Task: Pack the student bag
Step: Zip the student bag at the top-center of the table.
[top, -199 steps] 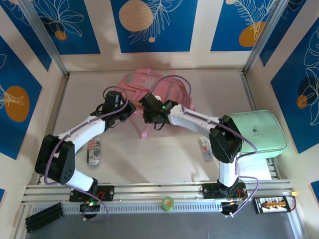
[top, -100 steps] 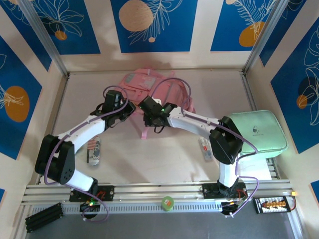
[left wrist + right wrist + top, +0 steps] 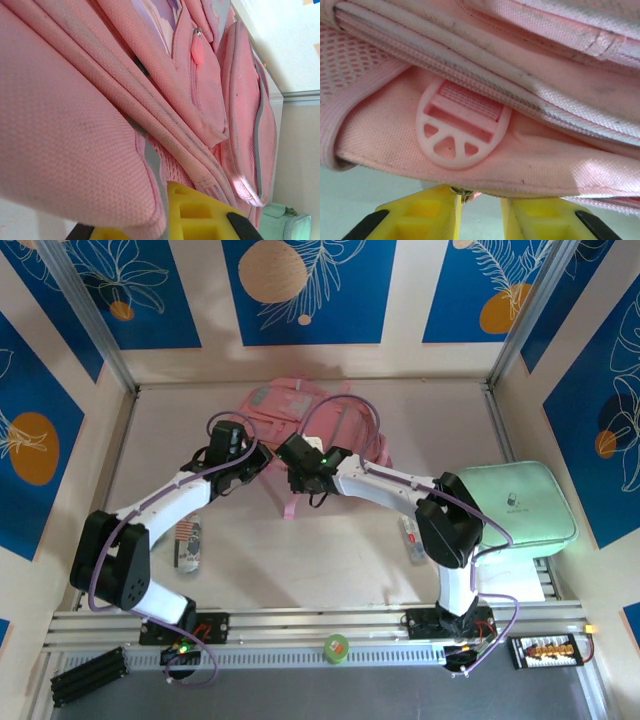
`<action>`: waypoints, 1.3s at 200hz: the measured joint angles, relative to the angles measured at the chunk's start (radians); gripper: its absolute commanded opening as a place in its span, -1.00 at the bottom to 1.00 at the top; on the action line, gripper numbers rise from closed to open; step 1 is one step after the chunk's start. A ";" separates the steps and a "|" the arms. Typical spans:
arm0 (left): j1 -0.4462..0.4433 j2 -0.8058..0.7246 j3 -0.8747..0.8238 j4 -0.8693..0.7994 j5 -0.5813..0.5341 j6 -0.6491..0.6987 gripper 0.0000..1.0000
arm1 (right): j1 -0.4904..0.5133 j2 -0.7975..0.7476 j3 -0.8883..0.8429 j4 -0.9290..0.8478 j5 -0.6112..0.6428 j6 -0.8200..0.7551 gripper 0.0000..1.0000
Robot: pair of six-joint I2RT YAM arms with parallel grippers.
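Observation:
The student bag (image 3: 320, 415), a soft pink backpack, lies at the back middle of the table. My left gripper (image 3: 252, 462) is at its near left edge. Up close, its yellow fingers (image 3: 210, 215) are shut on a fold of pink fabric (image 3: 75, 150). My right gripper (image 3: 300, 478) is at the bag's near edge, just right of the left one. In the right wrist view its jaws (image 3: 480, 205) stand slightly apart under a strap buckle (image 3: 462, 125). A small metal zip pull (image 3: 462, 193) rests against the inner side of the left finger, with bare table showing through the gap.
A flat mint-green case (image 3: 520, 502) lies at the right edge over some papers (image 3: 520, 580). Two remote-like items lie on the table, one left (image 3: 188, 545) and one right (image 3: 413, 537). A green tape roll (image 3: 335, 647) sits on the front rail.
My right arm has shifted a little to the left along the bag's near edge. The left arm keeps its hold and has not moved.

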 measured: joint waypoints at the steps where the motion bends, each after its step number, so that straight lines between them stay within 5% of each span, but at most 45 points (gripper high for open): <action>1: 0.000 0.000 0.000 0.000 0.000 0.000 -1.00 | 0.000 0.000 0.000 0.000 0.000 -0.001 -0.47; 117: 0.000 0.000 0.001 -0.003 -0.011 0.004 -1.00 | 0.015 0.011 -0.001 0.048 0.071 -0.094 -0.84; 199: -0.005 0.000 0.001 -0.041 -0.022 0.034 -1.00 | -0.038 -0.226 -0.344 0.084 0.133 0.026 -0.78; 260: -0.006 0.000 0.002 -0.044 -0.022 0.034 -1.00 | -0.085 -0.235 -0.367 0.111 0.115 -0.021 -0.61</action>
